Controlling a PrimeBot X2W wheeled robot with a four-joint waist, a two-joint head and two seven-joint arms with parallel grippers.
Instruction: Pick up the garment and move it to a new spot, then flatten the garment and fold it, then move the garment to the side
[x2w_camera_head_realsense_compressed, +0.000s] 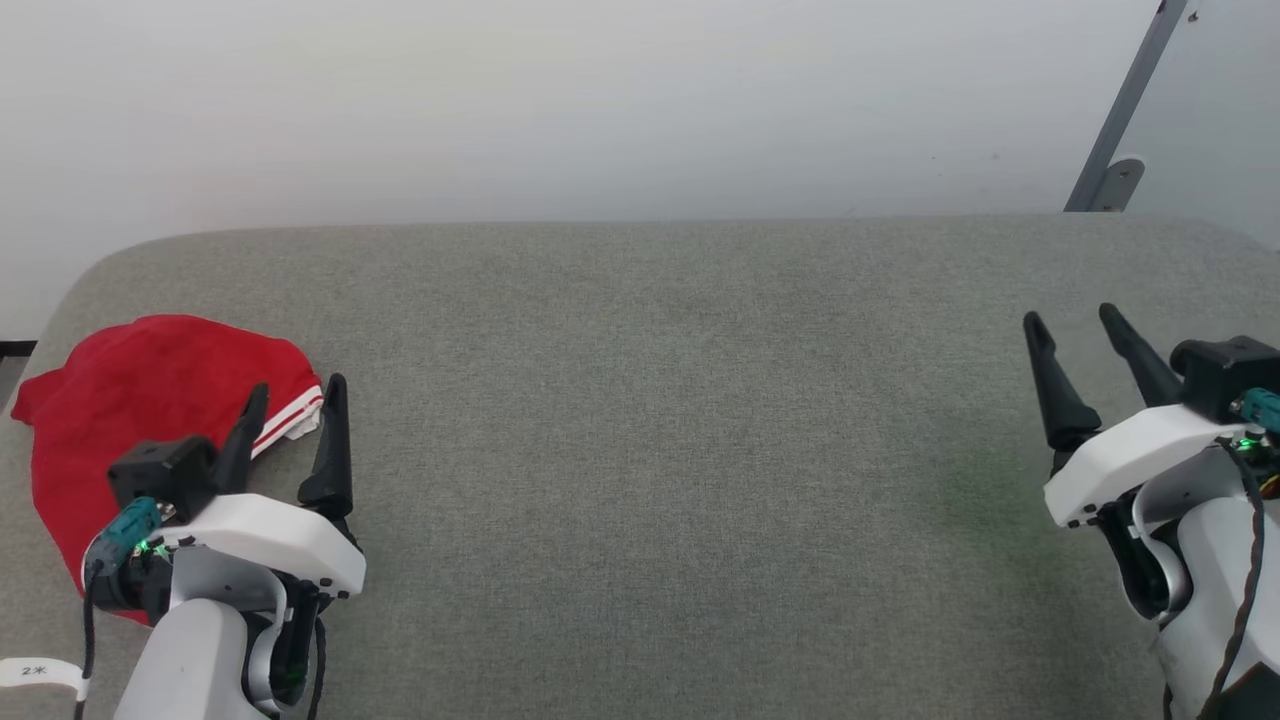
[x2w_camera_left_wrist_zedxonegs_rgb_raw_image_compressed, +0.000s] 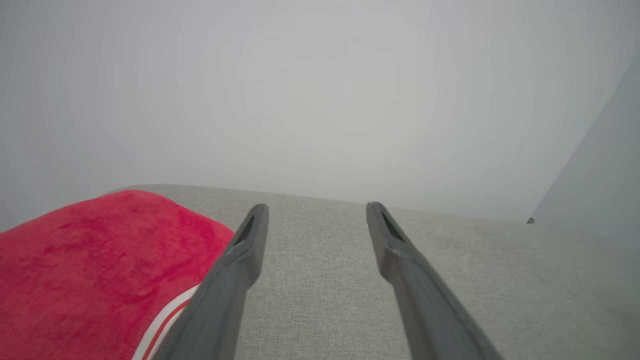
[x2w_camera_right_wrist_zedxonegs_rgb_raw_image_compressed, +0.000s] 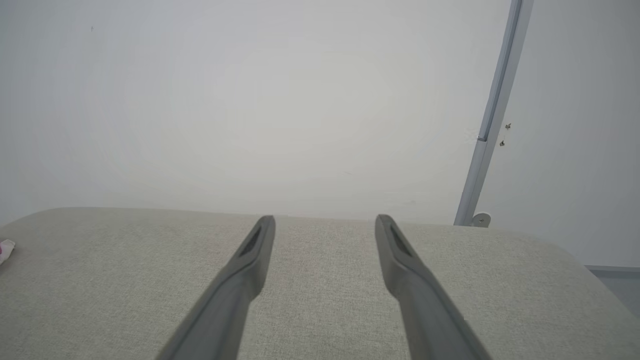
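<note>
Red T-shirt (x2w_camera_head_realsense_compressed: 150, 400) lay crumpled at the left end of the grey worktop (x2w_camera_head_realsense_compressed: 680, 400), just beside the left gripper (x2w_camera_head_realsense_compressed: 299, 383); both it and the right gripper (x2w_camera_head_realsense_compressed: 1069, 313) had jaws spread, holding nothing.

Left end effector (x2w_camera_head_realsense_compressed: 300, 384), white plastic housing with two long dark tapered fingers: lower left in head view, fingers spread wide, holding nothing, pointing up-frame. Right end effector (x2w_camera_head_realsense_compressed: 1068, 314), same build: lower right, fingers likewise spread, empty, leaning slightly left. Pale left forearm (x2w_camera_head_realsense_compressed: 190, 660) and pale right forearm (x2w_camera_head_realsense_compressed: 1215, 600) run off bottom edge.
</note>
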